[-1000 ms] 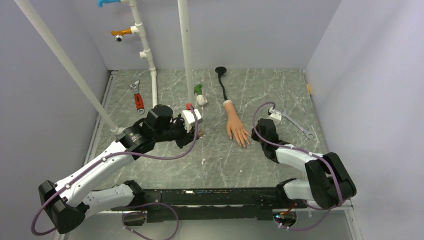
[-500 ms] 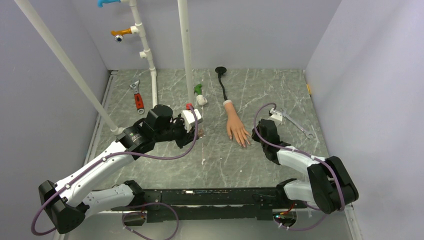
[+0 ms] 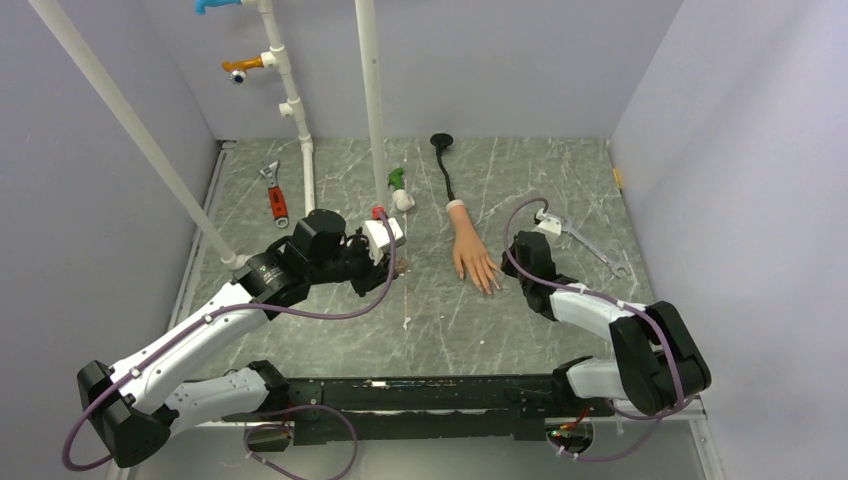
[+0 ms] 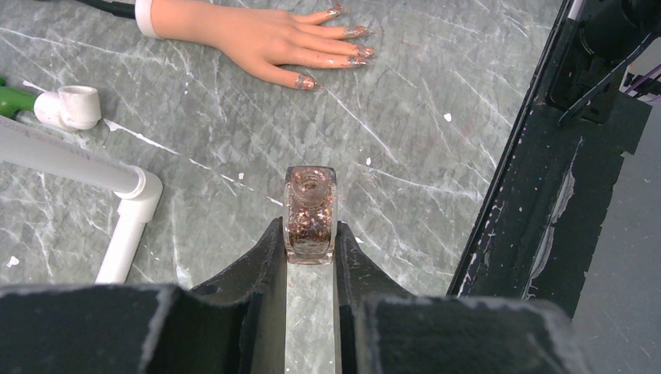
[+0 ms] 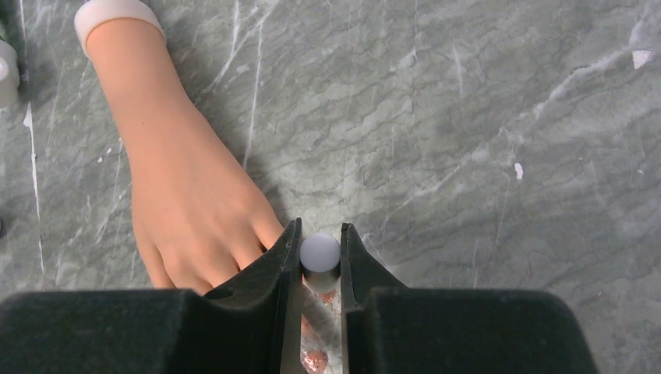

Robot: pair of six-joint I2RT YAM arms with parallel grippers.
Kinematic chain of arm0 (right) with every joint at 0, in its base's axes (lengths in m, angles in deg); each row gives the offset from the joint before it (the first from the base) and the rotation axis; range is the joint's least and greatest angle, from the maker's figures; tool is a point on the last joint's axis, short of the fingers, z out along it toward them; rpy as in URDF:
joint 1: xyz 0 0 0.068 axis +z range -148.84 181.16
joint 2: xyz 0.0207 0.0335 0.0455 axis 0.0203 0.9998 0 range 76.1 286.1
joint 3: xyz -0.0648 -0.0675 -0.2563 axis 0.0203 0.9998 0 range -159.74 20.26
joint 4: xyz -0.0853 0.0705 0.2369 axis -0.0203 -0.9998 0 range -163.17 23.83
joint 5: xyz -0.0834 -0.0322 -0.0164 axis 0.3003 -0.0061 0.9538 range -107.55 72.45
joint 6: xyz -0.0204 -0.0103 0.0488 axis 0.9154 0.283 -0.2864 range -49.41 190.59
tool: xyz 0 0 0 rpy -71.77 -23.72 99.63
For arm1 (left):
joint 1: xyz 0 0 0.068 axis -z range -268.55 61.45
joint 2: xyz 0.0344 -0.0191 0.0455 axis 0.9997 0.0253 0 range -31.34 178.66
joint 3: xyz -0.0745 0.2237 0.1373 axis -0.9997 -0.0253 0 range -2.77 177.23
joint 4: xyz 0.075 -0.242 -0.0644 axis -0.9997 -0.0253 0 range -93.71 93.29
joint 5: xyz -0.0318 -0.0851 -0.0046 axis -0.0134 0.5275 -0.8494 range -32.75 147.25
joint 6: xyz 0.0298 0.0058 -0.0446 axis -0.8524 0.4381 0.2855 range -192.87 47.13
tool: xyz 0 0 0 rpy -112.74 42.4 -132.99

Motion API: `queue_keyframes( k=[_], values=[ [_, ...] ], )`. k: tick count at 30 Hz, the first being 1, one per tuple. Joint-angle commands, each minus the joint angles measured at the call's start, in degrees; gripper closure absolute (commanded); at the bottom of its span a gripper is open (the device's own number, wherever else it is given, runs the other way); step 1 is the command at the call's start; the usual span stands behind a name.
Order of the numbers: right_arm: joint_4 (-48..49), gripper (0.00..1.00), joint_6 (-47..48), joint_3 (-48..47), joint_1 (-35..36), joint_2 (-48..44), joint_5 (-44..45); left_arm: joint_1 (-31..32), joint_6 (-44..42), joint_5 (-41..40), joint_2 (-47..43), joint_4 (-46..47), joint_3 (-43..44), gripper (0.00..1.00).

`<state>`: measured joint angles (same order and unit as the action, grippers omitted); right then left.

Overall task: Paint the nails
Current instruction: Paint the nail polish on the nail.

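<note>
Robot lab test cell, not a home or a salon. Plain pale panel walls box in a grey marble-look tabletop. White PVC pipes stand beyond the mannequin hand, left of its wrist; one carries an orange valve handle. A red-handled adjustable wrench lies well left of the hand, a silver spanner near its right. Two cabled robot arms are bolted to a black base rail past its fingertips.
</note>
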<state>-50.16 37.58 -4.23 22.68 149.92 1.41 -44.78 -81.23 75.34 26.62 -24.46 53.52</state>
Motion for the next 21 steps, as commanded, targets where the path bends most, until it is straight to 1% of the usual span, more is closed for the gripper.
queue_keyframes(
  k=[1,21],
  values=[
    [2.0,1.0,0.6,-3.0,-0.2,1.2,0.1,0.3,-0.7,-0.5,-1.0,1.2,2.6,1.0],
    [1.7,1.0,-0.4,2.4,-0.2,-1.9,-0.1,0.4,-0.6,-0.4,-1.4,1.2,2.8,1.0]
  ],
)
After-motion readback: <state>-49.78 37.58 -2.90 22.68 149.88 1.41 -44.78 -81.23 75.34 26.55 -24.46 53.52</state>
